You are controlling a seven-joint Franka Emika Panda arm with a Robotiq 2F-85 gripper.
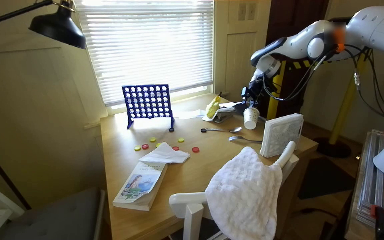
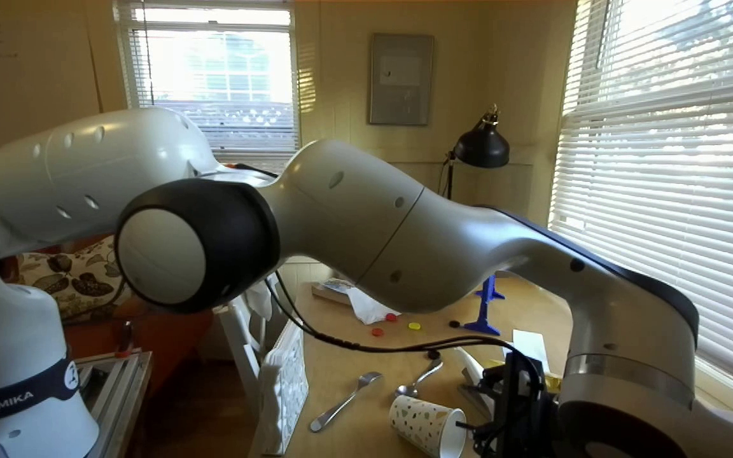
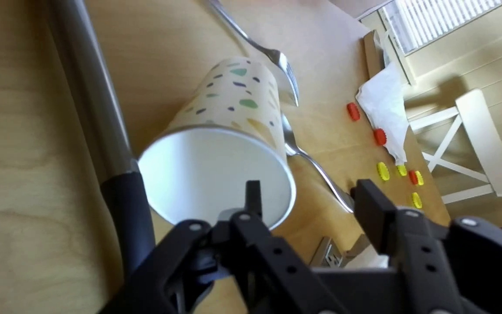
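The speckled paper cup (image 3: 238,87) looks to lie on its side on the table (image 1: 185,181), mouth towards me. My pincer (image 3: 310,196) stands at its rim, jaws part-way spread and nothing gripped, one across the mouth, one outside. I judge myself well placed there, but whether a grip is left to make or a release is done, I cannot tell. The spoon (image 3: 292,146) and fork (image 3: 276,58) lie close by.

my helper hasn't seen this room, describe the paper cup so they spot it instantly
Start at the wooden table by the window, then find the gripper above it. Close by, tilted, its mouth facing the gripper, is the paper cup. Unlike the metal spoon and fork nearby, it is white with green and dark flecks.
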